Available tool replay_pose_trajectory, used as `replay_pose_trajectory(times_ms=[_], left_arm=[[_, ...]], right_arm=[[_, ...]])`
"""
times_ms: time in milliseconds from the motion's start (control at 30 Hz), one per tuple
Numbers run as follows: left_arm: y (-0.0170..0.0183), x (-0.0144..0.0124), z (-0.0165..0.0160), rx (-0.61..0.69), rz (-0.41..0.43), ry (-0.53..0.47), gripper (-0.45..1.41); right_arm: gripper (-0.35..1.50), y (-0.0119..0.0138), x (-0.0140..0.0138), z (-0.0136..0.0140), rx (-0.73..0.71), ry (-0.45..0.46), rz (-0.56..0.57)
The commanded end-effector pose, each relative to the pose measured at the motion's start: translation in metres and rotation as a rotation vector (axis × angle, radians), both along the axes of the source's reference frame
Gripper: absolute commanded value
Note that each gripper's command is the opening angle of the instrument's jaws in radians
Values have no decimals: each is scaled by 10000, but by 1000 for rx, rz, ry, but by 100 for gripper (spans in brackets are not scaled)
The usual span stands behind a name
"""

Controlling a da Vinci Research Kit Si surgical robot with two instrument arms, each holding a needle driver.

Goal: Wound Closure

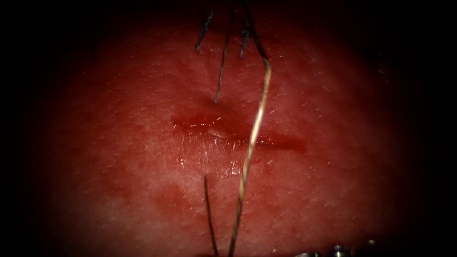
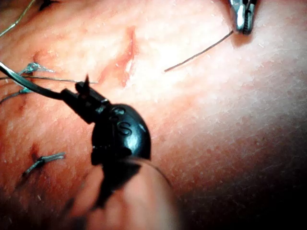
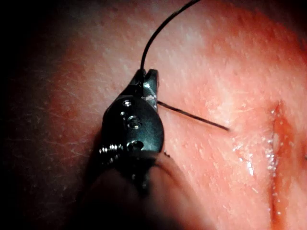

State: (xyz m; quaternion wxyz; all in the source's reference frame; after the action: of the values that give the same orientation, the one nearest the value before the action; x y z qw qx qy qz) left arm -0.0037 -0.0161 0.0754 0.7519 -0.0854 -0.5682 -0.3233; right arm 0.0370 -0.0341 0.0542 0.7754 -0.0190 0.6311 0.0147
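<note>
Nearest you, your right tool clamps the thread below the cut, keeping it lifted across the tissue. Farther off, your left tool grips the curved needle.

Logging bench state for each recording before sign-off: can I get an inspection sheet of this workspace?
Surface: the tissue, with its cut lying open across the endoscope view and red fluid along it.
Job's things: thread crosses over the cut; darker strands meet the tissue above and below it. The needle is in the left tool.
Clutter: cut ends of thread lie on the tissue beyond the cut.
Grippers: the left tool is shut on the needle; the right tool is shut on thread, and another strand runs from beside it into the tissue.
Cables: nothing seen.
Surroundings: nothing seen.
</note>
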Motion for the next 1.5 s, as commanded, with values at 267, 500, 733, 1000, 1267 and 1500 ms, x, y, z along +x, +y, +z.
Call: replay_pose_trajectory(times_ms=[267,500,733,1000,1267,1500], left_arm=[[-7,-13,5,-4,19,-17,-45],[-7,-14,6,-4,25,-21,-45],[-8,-16,7,2,35,-38,-45],[-8,-18,7,2,39,-40,-45],[-9,-17,7,2,40,-41,-42],[-9,-17,7,2,40,-41,-42]], right_arm=[[-35,-51,21,-61,-8,40,-57],[131,-25,18,-71,-50,-3,-81],[140,46,-4,-4,-118,-55,-14],[141,75,22,74,-178,-93,18],[141,84,44,105,-205,-116,14],[84,82,42,107,-217,-119,3]])
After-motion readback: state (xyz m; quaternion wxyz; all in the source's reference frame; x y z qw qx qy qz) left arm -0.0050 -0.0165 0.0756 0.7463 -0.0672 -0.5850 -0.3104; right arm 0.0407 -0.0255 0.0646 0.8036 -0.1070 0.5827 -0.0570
